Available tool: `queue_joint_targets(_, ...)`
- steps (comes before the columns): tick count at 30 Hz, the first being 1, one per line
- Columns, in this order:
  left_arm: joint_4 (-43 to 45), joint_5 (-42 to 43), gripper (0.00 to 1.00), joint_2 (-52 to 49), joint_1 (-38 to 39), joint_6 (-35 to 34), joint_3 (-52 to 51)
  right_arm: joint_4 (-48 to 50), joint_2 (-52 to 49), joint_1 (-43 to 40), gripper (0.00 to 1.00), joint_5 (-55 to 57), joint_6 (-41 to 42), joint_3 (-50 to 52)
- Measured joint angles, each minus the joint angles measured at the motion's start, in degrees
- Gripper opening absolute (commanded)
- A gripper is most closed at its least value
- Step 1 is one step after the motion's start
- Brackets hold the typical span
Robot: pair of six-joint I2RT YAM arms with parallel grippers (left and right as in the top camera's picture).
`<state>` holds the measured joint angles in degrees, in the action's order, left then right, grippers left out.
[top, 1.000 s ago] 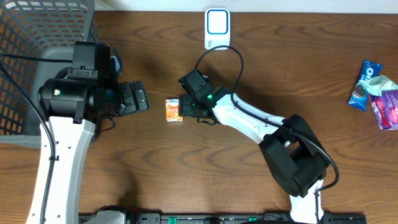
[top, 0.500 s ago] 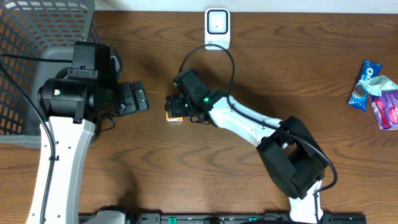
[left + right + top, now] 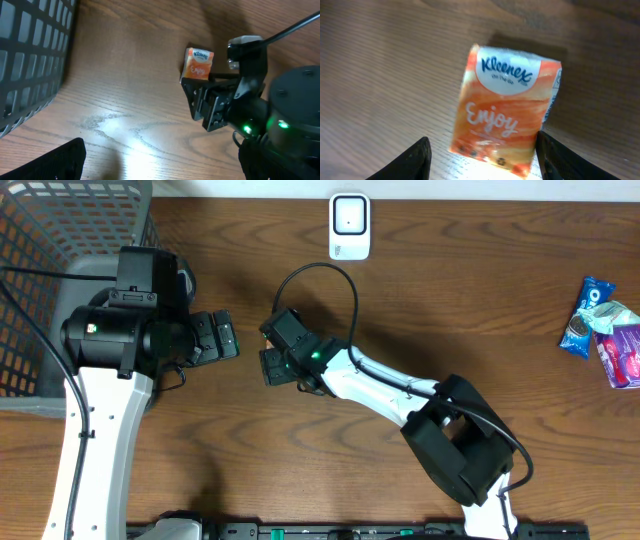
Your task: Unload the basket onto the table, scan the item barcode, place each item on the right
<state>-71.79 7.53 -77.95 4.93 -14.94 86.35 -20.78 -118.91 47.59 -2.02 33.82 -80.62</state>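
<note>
Overhead and wrist views, scanning task. The tabletop [image 3: 480, 290] carried a grey basket [image 3: 60, 240] at its far left corner and a white scanner [image 3: 349, 225] at the middle of its far edge. The left arm [image 3: 100, 410] stood beside the basket, with its pincer [image 3: 235, 337] spread wide and holding nothing. The right arm [image 3: 390, 385] reached across to the centre-left. Its pincer [image 3: 482, 150] was partly open and straddled the tissue pack [image 3: 507, 115], one finger on either side and neither yet pressing it.

The pack lay flat on the tabletop with its printed face up, skewed to the line of the jaws. It was well apart from the scanner and hidden under the right pincer in the overhead view. No barcode could be made out.

Hazards, as judged:
- **Poor grip.** Because the pack sat skewed, closing jaws might have caught only a corner, so the pack could have swivelled or slipped out on lifting.
- **Deformation.** The soft wrapper might have buckled under a hard squeeze and creased the code.
- **Failed scan.** With the code's side unknown, the pack might have reached the scanner facing the wrong way.
</note>
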Motion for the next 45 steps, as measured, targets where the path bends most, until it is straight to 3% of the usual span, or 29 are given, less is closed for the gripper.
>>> queue_joint_targets(8,0.0,0.0,0.98,0.0,-0.02,0.0,0.0,-8.24,-0.72,-0.31,0.7,10.43,0.15,-0.59)
queue_joint_targets(15,-0.02,0.0,0.98,0.0,0.0,0.0,0.0,-22.21,-0.72,-3.17,0.68,19.04,0.0,-4.74)
queue_joint_targets(20,-0.02,0.0,0.98,0.0,0.0,0.0,0.0,-31.01,-0.72,-5.11,0.72,26.84,0.02,-10.36)
queue_joint_targets(24,-0.02,0.0,0.98,0.0,0.0,0.0,0.0,-34.67,-0.72,-5.14,0.7,31.1,0.02,-16.13)
queue_joint_targets(28,0.0,0.0,0.98,0.0,-0.02,0.0,0.0,-34.18,-0.72,-5.11,0.59,28.22,1.77,-19.28)
queue_joint_targets(32,0.0,0.0,0.98,0.0,-0.02,0.0,0.0,-31.58,-0.72,-5.14,0.53,16.68,10.25,-19.89)
queue_joint_targets(33,0.0,0.0,0.98,0.0,0.0,0.0,0.0,-31.67,-0.72,-5.14,0.56,13.81,13.62,-19.89)
queue_joint_targets(35,0.0,0.0,0.98,0.0,-0.02,0.0,0.0,-31.54,-0.72,-5.09,0.76,8.31,21.51,-19.45)
queue_joint_targets(45,0.0,0.0,0.98,0.0,0.0,0.0,0.0,-25.11,-0.72,-2.8,0.71,-0.5,49.86,-11.85)
